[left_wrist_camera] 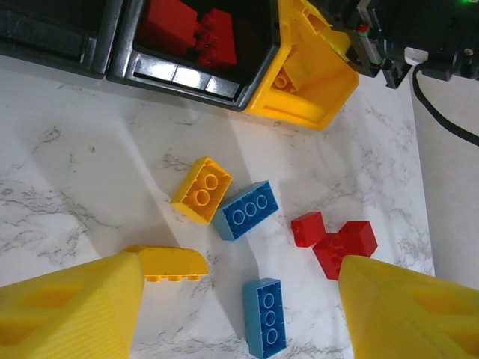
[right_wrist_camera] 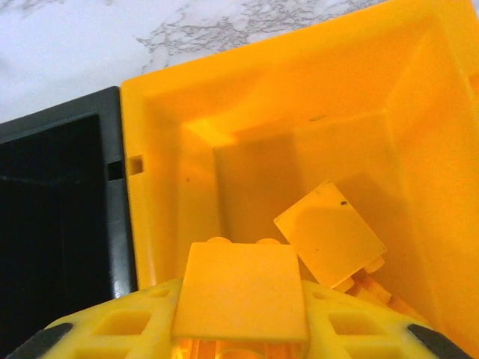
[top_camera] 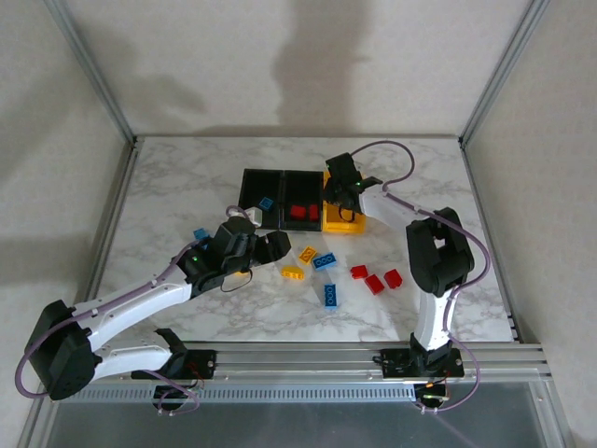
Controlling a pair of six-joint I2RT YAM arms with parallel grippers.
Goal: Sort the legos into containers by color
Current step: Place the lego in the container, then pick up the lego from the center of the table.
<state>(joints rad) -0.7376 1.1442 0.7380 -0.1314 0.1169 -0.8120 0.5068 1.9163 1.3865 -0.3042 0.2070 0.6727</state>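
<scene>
Yellow brick (right_wrist_camera: 239, 288) sits clamped in the right claw (top_camera: 350, 198), directly above the yellow bin (right_wrist_camera: 172, 149), so a release should drop it straight in; the left claw (left_wrist_camera: 241, 262) hangs spread over loose legos (left_wrist_camera: 247, 211) on the counter (left_wrist_camera: 90, 149).

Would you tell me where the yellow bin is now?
In the top view, the yellow bin sits at the row's right end, beside the middle black bin.
</scene>
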